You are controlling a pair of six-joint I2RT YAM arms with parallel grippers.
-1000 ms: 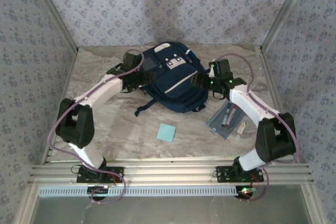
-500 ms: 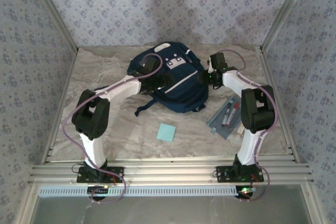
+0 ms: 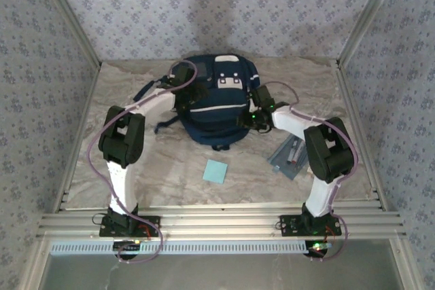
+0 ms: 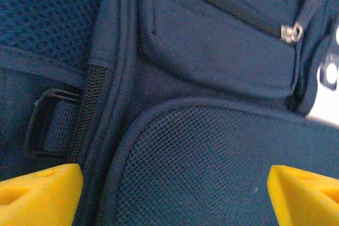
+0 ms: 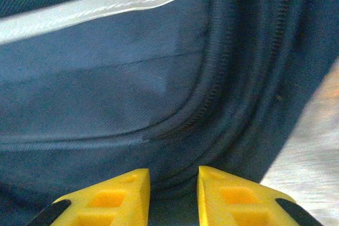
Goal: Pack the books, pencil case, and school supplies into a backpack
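Observation:
The navy backpack (image 3: 216,115) with white trim lies at the back middle of the table. My left gripper (image 3: 196,98) hangs open over its left side; in the left wrist view its yellow fingertips (image 4: 39,191) stand wide apart above a mesh pocket (image 4: 212,162), with the gripper (image 4: 175,186) holding nothing. My right gripper (image 3: 247,117) is at the bag's right edge. In the right wrist view this gripper (image 5: 174,186) has closed in on a fold of the backpack (image 5: 106,78) beside its zipper seam. The pencil case (image 3: 289,156) and the light-blue pad (image 3: 215,170) lie on the table. The books are out of view.
The marble table (image 3: 122,86) is boxed in by patterned walls on three sides. Loose dark straps (image 3: 163,125) trail from the bag's left side. A metal rail (image 3: 217,222) runs along the near edge by the arm bases.
The backpack has swung from tilted to squarer and shifted left. My right jaws have narrowed onto its right edge. The left arm has drawn back toward the bag's left side, still open.

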